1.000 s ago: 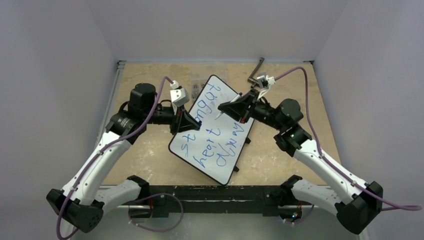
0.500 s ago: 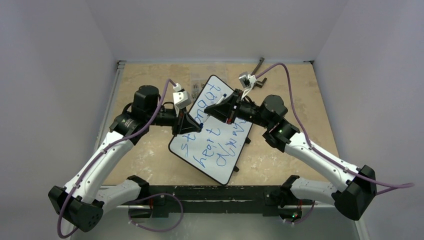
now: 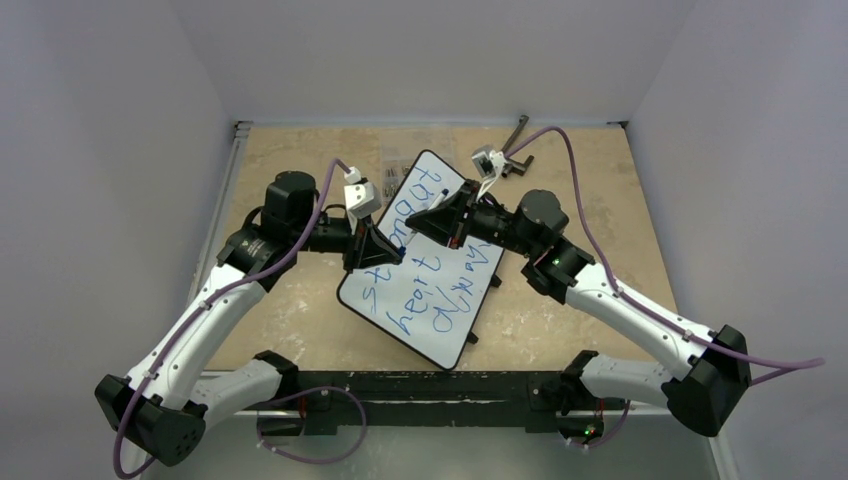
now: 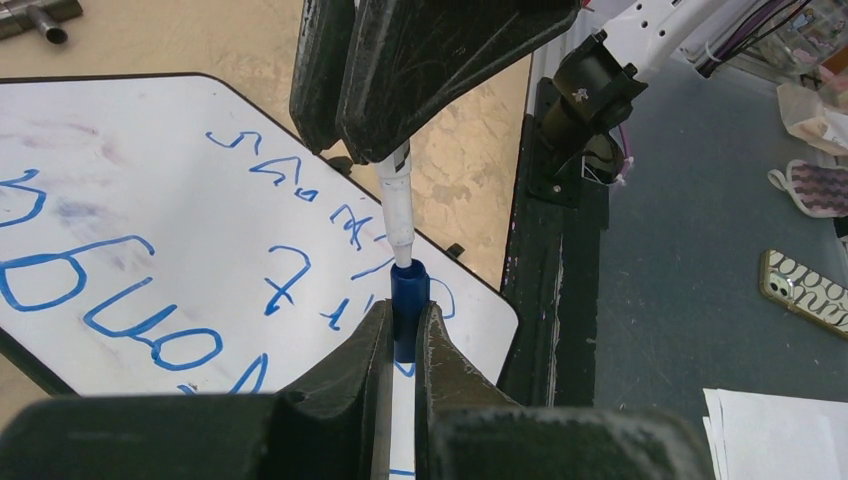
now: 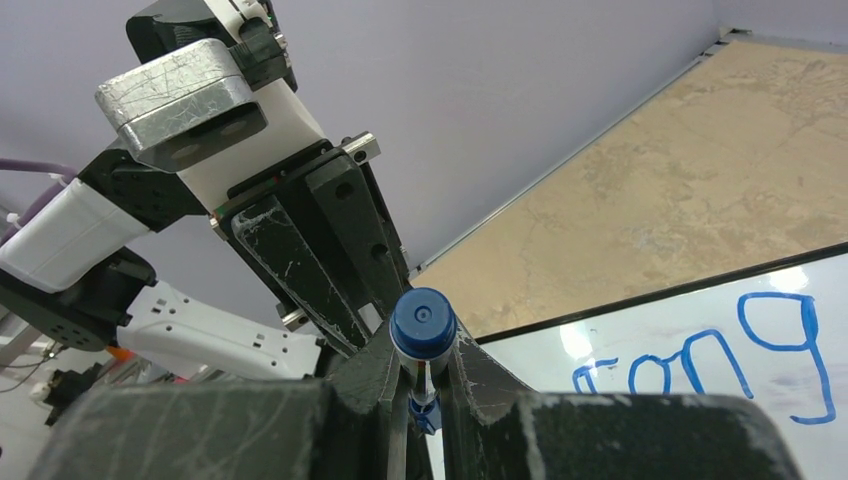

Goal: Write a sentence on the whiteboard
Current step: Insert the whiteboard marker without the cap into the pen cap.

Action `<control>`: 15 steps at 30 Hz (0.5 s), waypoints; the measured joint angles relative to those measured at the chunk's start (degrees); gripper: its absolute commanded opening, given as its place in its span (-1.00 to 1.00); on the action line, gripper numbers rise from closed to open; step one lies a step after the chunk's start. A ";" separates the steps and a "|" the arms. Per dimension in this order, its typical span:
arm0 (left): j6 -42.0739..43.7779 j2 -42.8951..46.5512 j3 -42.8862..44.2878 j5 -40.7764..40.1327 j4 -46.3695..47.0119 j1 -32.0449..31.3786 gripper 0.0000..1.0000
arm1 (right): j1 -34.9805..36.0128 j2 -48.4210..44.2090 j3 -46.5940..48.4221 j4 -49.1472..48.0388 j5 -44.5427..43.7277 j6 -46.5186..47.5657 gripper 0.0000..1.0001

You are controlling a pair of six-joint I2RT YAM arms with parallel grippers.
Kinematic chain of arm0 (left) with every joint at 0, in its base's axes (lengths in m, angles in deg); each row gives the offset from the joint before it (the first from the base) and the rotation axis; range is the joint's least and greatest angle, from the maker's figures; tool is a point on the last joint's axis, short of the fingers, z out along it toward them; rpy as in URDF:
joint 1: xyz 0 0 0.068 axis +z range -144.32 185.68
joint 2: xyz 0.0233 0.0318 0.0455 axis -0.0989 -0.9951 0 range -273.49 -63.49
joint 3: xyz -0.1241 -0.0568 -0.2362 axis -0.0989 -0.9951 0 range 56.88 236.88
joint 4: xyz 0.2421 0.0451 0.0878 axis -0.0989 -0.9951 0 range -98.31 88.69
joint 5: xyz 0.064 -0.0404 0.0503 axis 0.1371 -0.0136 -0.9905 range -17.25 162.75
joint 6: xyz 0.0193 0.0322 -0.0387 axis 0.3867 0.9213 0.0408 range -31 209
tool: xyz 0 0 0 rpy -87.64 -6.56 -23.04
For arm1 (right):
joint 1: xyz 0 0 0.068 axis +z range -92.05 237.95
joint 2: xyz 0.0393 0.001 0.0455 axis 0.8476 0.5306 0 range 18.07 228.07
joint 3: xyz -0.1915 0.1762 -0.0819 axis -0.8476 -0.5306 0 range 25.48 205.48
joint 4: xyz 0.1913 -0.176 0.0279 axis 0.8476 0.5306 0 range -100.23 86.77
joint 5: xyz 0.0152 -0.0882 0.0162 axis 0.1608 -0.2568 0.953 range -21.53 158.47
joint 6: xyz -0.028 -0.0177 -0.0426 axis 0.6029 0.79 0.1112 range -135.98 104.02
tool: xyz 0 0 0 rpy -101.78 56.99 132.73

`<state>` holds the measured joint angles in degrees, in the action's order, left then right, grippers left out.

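Whiteboard (image 3: 432, 345): flat on the desk (image 3: 580, 200), set diagonally.
Sentence (image 3: 418, 288): blue handwriting across the whiteboard.
Left end effector (image 4: 405, 325): above the whiteboard, closed on a blue cap (image 4: 409, 290).
Right end effector (image 5: 422, 350): above the whiteboard, closed on a white marker (image 4: 400, 210); the marker nose meets the cap mouth.

Soft, even light falls from above, and the arms cast only faint, diffuse shadows on the bench (image 3: 590, 180). The glossy whiteboard (image 3: 440, 310) shows small glare patches in the right wrist view (close to the lettering). The left end effector (image 4: 402, 335) and right end effector (image 5: 420, 360) blur near their own lenses.
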<state>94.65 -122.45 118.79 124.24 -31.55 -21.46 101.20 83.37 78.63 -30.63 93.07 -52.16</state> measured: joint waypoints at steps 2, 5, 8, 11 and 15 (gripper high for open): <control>0.00 0.00 0.00 0.00 0.04 -0.02 -1.00 | 0.13 0.00 0.00 0.02 -0.09 0.13 -1.00; 0.00 0.00 0.00 0.00 0.22 0.00 -1.00 | 0.39 0.07 0.00 0.04 -0.09 0.24 -1.00; -0.02 0.00 -0.02 -0.02 0.22 0.00 -1.00 | 0.94 0.37 0.00 0.11 -0.26 0.37 -1.00; 0.00 0.00 -0.02 -0.09 0.22 0.00 -1.00 | 1.40 0.90 0.00 0.31 -0.68 0.44 -1.00; 0.00 0.00 -0.02 -0.26 0.22 -0.02 -1.00 | 1.90 1.09 0.00 0.92 -1.03 0.98 -1.00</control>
<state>94.65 -122.45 118.77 123.98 -31.33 -21.48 103.10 84.46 78.63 -29.72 92.05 -51.18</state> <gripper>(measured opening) 0.058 0.099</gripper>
